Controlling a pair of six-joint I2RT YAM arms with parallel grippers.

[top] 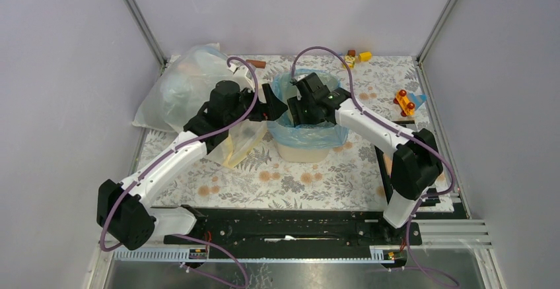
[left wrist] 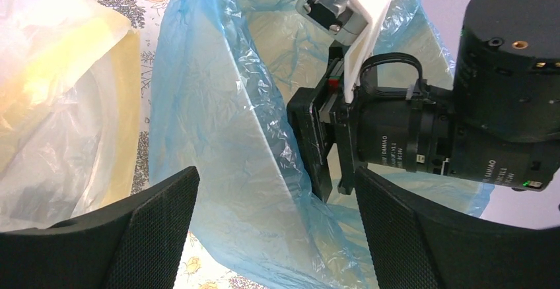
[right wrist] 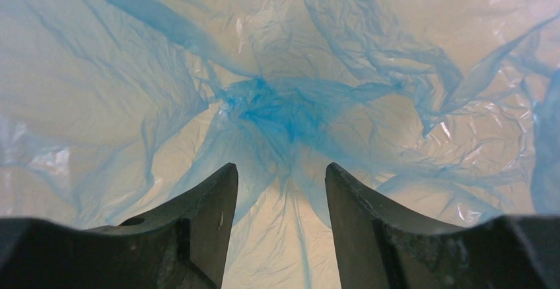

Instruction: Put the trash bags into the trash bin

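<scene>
On the floral tabletop [top: 297,183], the light-blue trash bag [top: 310,134] lines the cream trash bin [top: 300,152]. Left fingers [left wrist: 152,236] by its rim and right fingers [right wrist: 205,216] inside are parted and empty. On lifting out, the right might snag film and drag the bag loose.

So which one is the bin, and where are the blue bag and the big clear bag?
Bin [top: 304,154]: overhead view, its bare cream front wall below the bag.
Blue bag [top: 309,136]: overhead view, the part draped over the bin's front rim.
Big clear bag [top: 173,88]: overhead view, its bulging middle.
</scene>
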